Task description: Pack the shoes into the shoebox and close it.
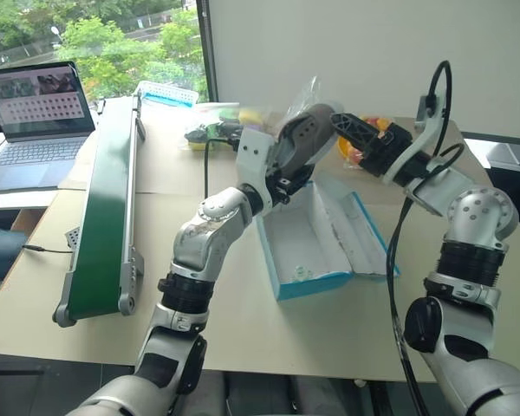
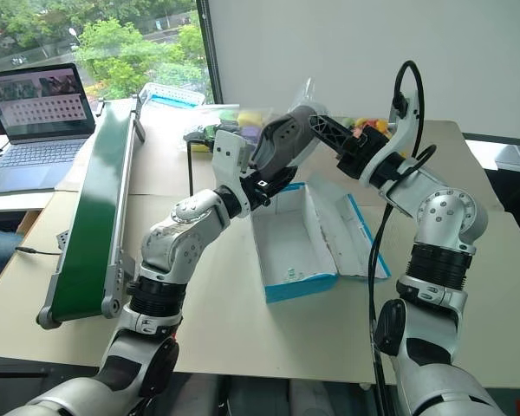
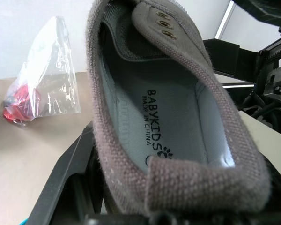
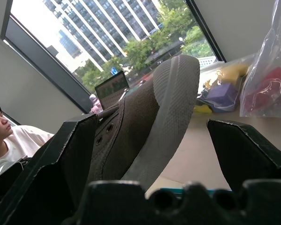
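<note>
One grey shoe (image 1: 303, 134) with a pale sole hangs in the air above the far end of the shoebox (image 1: 316, 284). My left gripper (image 1: 282, 178) is shut on its heel end, and the left wrist view looks into the shoe (image 3: 168, 131) from the heel. My right gripper (image 1: 342, 126) is at the toe, open, its fingers (image 4: 56, 159) standing wide to either side of the toe (image 4: 145, 126). The blue shoebox lies open on the table, white inside, with its lid (image 1: 364, 234) folded out to the right.
A long green conveyor belt (image 1: 108, 208) runs along the table's left side. Clear bags of colourful items (image 1: 243, 117) lie behind the box. A laptop (image 1: 39, 113) stands at the far left. A person (image 4: 9, 136) sits to the left of the table.
</note>
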You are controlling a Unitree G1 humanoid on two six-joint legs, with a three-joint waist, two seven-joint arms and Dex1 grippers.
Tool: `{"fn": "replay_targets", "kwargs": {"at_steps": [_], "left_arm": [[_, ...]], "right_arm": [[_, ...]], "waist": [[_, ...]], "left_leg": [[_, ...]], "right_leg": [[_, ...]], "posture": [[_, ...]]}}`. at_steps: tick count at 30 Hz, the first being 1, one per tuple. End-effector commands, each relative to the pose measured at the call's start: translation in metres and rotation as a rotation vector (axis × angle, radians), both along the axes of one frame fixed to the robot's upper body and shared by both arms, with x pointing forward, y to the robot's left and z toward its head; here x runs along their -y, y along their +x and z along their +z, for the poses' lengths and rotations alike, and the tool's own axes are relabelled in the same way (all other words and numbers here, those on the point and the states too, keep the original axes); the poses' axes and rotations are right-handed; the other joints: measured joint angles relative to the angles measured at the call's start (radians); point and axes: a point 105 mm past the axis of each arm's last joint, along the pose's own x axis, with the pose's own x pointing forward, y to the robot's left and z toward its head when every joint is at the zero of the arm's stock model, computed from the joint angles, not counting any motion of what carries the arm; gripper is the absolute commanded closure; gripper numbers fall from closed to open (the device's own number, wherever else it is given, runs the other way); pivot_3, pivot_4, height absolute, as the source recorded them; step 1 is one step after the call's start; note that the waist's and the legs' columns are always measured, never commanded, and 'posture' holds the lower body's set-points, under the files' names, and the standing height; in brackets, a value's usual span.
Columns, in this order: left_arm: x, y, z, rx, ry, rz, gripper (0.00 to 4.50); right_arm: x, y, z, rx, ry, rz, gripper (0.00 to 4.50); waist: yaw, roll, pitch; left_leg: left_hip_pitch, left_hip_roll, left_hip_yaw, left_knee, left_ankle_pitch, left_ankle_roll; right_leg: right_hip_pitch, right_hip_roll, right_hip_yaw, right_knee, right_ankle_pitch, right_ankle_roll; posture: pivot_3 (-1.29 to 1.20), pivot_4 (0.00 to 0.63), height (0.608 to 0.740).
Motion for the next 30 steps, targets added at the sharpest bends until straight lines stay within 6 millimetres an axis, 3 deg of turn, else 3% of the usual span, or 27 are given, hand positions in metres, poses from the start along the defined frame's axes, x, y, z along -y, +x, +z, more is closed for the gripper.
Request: {"fn": "replay_targets", "kwargs": {"at_steps": [1, 3, 6, 16, 23, 24, 25, 26, 27, 30], "left_arm": [[0.013, -0.008, 0.020, 0.070, -0.032, -0.048, 1.91], [0.018, -0.010, 0.021, 0.070, -0.036, -0.059, 1.91], [0.021, -0.011, 0.022, 0.072, -0.040, -0.066, 1.91], [0.010, -0.010, 0.012, 0.052, -0.012, -0.044, 1.91], [0.008, -0.017, 0.015, 0.036, -0.023, -0.110, 1.91], [0.007, -0.019, 0.016, 0.037, -0.025, -0.123, 0.95], [0.002, -0.019, 0.017, 0.043, -0.001, -0.127, 0.77], [-0.001, -0.019, 0.017, 0.047, 0.018, -0.129, 0.29], [-0.006, -0.018, 0.015, 0.054, 0.054, -0.121, 0.06], [-0.038, -0.015, 0.012, 0.076, 0.173, -0.105, 0.00]], "right_arm": [[-0.005, -0.004, 0.018, 0.069, 0.001, 0.010, 0.01], [-0.007, -0.002, 0.015, 0.060, -0.006, 0.007, 0.01], [-0.006, -0.001, 0.016, 0.057, 0.023, 0.012, 0.78], [-0.006, -0.003, 0.022, 0.086, 0.014, 0.013, 4.02], [-0.013, 0.004, 0.026, 0.105, -0.023, 0.005, 4.12], [-0.012, 0.007, 0.027, 0.105, -0.032, -0.006, 4.13], [-0.012, 0.009, 0.027, 0.109, -0.046, -0.018, 4.13], [-0.012, 0.011, 0.028, 0.113, -0.056, -0.026, 4.13], [-0.014, 0.011, 0.029, 0.123, -0.077, -0.022, 4.14], [-0.020, 0.009, 0.033, 0.143, -0.163, -0.002, 4.14]], "waist": [[0.000, 0.000, 0.000], [-0.001, 0.000, 0.000], [-0.001, 0.000, 0.000], [-0.001, 0.000, 0.000], [-0.003, 0.000, 0.000], [-0.004, 0.000, 0.000], [-0.005, 0.001, 0.001], [-0.004, 0.001, 0.001], [-0.003, 0.001, 0.001], [-0.006, 0.002, 0.001]], "left_leg": [[0.000, 0.000, 0.000, 0.000, 0.000, 0.000], [0.000, 0.000, 0.000, 0.000, 0.000, 0.000], [0.000, 0.000, 0.000, 0.000, 0.000, 0.000], [0.000, 0.000, 0.000, 0.000, 0.000, 0.000], [0.000, 0.000, 0.000, 0.000, 0.000, 0.000], [0.000, 0.000, 0.000, 0.000, 0.000, 0.000], [0.000, 0.000, 0.000, 0.000, 0.000, 0.000], [0.000, 0.000, 0.000, 0.000, 0.000, 0.000], [0.000, 0.000, 0.000, 0.000, 0.000, 0.000], [0.000, 0.000, 0.000, 0.000, 0.000, 0.000]], "right_leg": [[0.000, 0.000, 0.000, 0.000, 0.000, 0.000], [0.000, 0.000, 0.000, 0.000, 0.000, 0.000], [0.000, 0.000, 0.000, 0.000, 0.000, 0.000], [0.000, 0.000, 0.000, 0.000, 0.000, 0.000], [0.000, 0.000, 0.000, 0.000, 0.000, 0.000], [0.000, 0.000, 0.000, 0.000, 0.000, 0.000], [0.000, 0.000, 0.000, 0.000, 0.000, 0.000], [0.000, 0.000, 0.000, 0.001, 0.000, 0.000], [0.000, 0.000, 0.000, 0.001, 0.000, 0.000], [0.000, 0.000, 0.000, 0.000, 0.000, 0.000]], "posture": [[0.00, 0.150, 0.740], [0.00, 0.150, 0.740], [0.00, 0.150, 0.740], [0.00, 0.150, 0.740], [0.00, 0.150, 0.740], [0.00, 0.150, 0.740], [0.00, 0.150, 0.740], [0.00, 0.150, 0.740], [0.00, 0.150, 0.740], [0.00, 0.150, 0.740]]}}
